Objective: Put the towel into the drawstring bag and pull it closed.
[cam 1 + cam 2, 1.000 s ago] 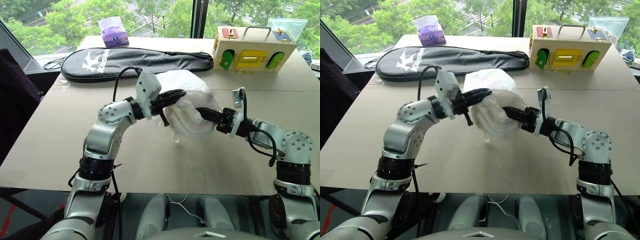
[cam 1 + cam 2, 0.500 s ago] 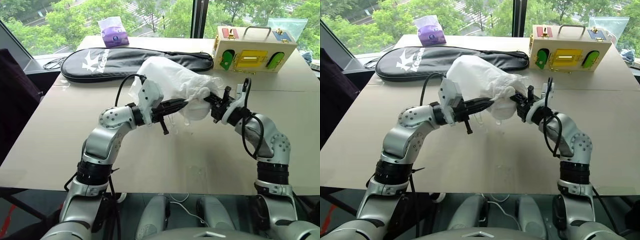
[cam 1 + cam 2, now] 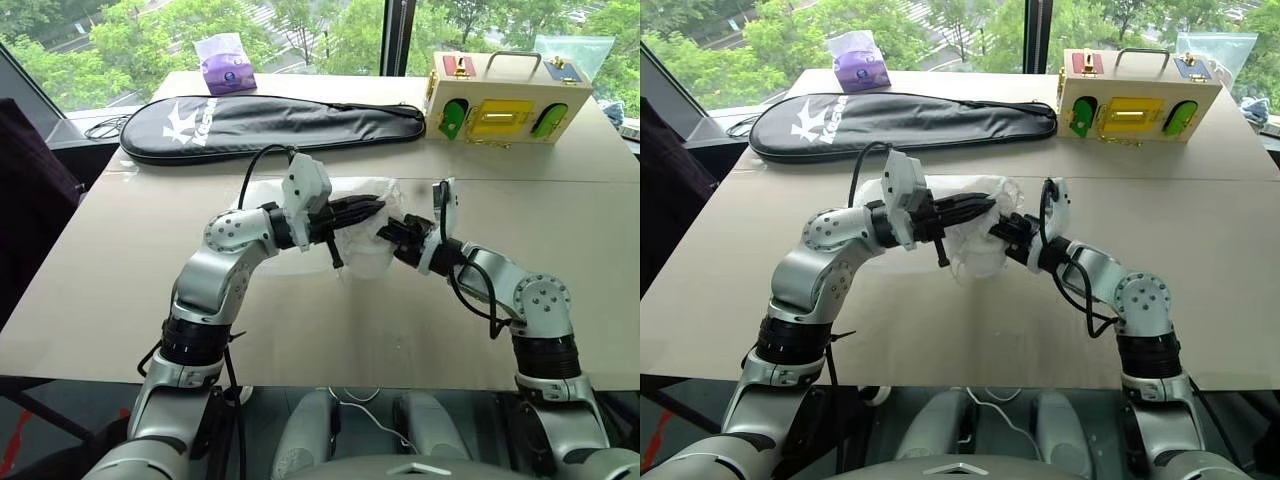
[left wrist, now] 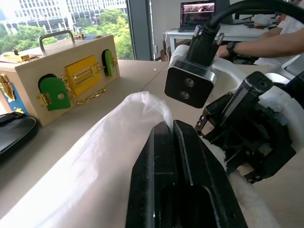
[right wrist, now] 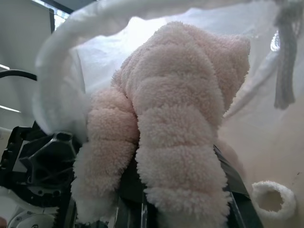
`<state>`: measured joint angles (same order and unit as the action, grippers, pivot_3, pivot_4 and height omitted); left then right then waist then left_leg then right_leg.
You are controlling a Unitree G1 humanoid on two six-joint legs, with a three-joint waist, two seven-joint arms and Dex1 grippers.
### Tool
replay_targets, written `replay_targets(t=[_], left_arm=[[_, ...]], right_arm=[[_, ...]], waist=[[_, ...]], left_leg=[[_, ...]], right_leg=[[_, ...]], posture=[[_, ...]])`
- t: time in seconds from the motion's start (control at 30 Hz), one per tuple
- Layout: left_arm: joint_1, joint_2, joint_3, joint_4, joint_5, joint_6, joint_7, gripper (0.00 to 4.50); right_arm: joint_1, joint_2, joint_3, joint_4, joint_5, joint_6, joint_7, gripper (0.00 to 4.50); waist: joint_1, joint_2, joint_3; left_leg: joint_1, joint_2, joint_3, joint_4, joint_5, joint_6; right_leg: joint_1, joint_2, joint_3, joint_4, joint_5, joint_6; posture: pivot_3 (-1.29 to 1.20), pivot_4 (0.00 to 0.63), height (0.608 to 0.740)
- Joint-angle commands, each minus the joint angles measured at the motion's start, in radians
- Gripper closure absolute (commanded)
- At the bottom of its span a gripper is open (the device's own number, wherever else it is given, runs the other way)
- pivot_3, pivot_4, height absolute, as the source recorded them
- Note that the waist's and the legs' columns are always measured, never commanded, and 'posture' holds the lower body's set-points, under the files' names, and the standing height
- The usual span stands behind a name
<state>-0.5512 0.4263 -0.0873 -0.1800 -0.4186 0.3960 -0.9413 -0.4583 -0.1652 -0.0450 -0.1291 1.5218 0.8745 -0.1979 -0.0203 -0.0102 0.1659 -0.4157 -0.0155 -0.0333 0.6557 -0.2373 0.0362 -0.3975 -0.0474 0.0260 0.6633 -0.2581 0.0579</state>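
Item: stuffing step, in hand.

Left gripper [image 3: 372, 208]: fingers pressed together on the rim fabric of the drawstring bag [image 3: 362, 252], holding its mouth up above the table [image 3: 300, 320], near mid-table.

Right gripper [image 3: 392, 236]: nearly closed, clamped on the towel [image 5: 175, 123], its tip at the bag's mouth. The wrist view shows the terry bundle facing the white pouch opening, a small fabric loop [image 5: 271, 200] hanging free beside it.

Handling note: judged best to keep the rim pinned and lifted while the towel is pushed deep past the cord channel, loop included, before letting go; a shallow release may let the cloth spring back out. The cords then need a clear pull.

Surface: pale tan tabletop, matte. Well behind lie a black racket case [image 3: 270, 122], a purple tissue pack [image 3: 228, 62] and a wooden latch box [image 3: 508, 98] with yellow and green panels.

Room: large window, green trees outside; a person's arm at a desk with a laptop [image 4: 198, 13].
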Motion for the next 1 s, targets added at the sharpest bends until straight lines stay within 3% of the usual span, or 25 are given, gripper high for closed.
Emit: replay_targets(t=[0.03,0.43,0.47,0.6,0.73,1.0], left_arm=[[-0.025,0.009,0.019,-0.027,-0.058,0.021,-0.032,4.50],[-0.043,0.025,0.016,-0.021,-0.169,0.119,-0.104,4.50],[-0.043,0.022,0.012,-0.020,-0.167,0.118,-0.105,4.50],[-0.054,0.001,0.003,-0.004,-0.155,0.102,-0.099,4.50],[-0.099,-0.033,0.025,0.075,-0.128,0.051,-0.079,4.50],[-0.167,-0.035,0.058,0.249,-0.077,-0.069,-0.102,4.50]], right_arm=[[-0.022,0.055,-0.060,0.006,0.018,-0.063,0.003,4.48],[-0.058,0.308,-0.169,0.048,0.043,-0.246,-0.156,4.48],[-0.059,0.317,-0.171,0.048,0.036,-0.251,-0.176,3.58],[-0.069,0.355,-0.167,0.034,0.030,-0.283,-0.284,1.85],[-0.053,0.274,-0.094,-0.035,0.015,-0.178,-0.264,0.06],[0.047,0.123,-0.098,-0.110,0.084,-0.068,-0.206,0.02]], waist=[[0.001,0.000,0.000],[-0.003,0.001,0.000],[-0.005,0.001,0.000],[-0.005,0.001,0.000],[-0.013,0.001,0.001],[-0.021,0.001,0.001]], left_leg=[[0.000,0.000,0.000,0.000,0.000,0.000],[0.000,0.000,0.000,-0.001,0.000,0.000],[0.000,0.000,0.000,-0.001,0.000,0.000],[0.000,-0.001,0.000,-0.001,0.000,0.000],[0.000,-0.001,0.000,-0.002,0.000,0.000],[0.000,0.000,0.001,-0.003,0.000,0.000]], right_leg=[[0.000,0.000,0.000,0.000,0.000,0.000],[-0.001,0.000,0.000,0.000,0.000,0.000],[-0.001,0.000,0.000,0.000,0.000,0.000],[-0.001,-0.001,0.000,0.000,0.000,0.000],[-0.001,0.000,0.000,0.000,0.000,0.000],[-0.003,0.000,0.002,0.000,0.000,0.000]], posture=[[0.00,0.150,0.740],[0.00,0.150,0.740],[0.00,0.150,0.740],[0.00,0.150,0.740],[0.00,0.150,0.740],[0.00,0.150,0.740]])
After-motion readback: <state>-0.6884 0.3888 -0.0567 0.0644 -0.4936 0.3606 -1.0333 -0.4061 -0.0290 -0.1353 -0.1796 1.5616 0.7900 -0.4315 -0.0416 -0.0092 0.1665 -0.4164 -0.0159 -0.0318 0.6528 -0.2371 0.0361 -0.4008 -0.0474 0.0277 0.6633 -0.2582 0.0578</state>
